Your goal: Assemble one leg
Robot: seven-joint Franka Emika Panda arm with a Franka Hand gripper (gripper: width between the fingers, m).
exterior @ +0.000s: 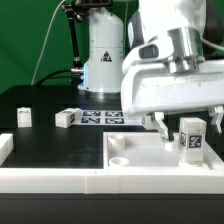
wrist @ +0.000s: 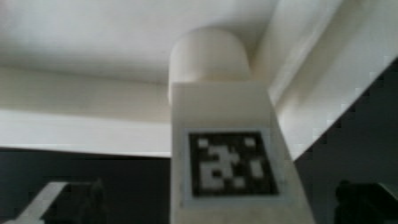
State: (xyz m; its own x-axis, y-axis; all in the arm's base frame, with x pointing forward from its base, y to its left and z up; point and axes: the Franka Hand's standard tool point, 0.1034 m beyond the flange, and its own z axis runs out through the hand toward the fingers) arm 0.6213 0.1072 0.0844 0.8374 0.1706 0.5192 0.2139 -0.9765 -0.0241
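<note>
The leg (exterior: 192, 136) stands upright on the large white panel (exterior: 150, 150) in the exterior view, toward that view's right, likely seated at a corner socket. The hand (exterior: 176, 124) hangs over it with fingers spread, gripping nothing. Three spare legs (exterior: 68, 117) lie well apart on the black desk (exterior: 50, 140).

In the wrist view the leg (wrist: 224, 150) rises between the parted fingers (wrist: 45, 203), untouched, apparently just let go.
</note>
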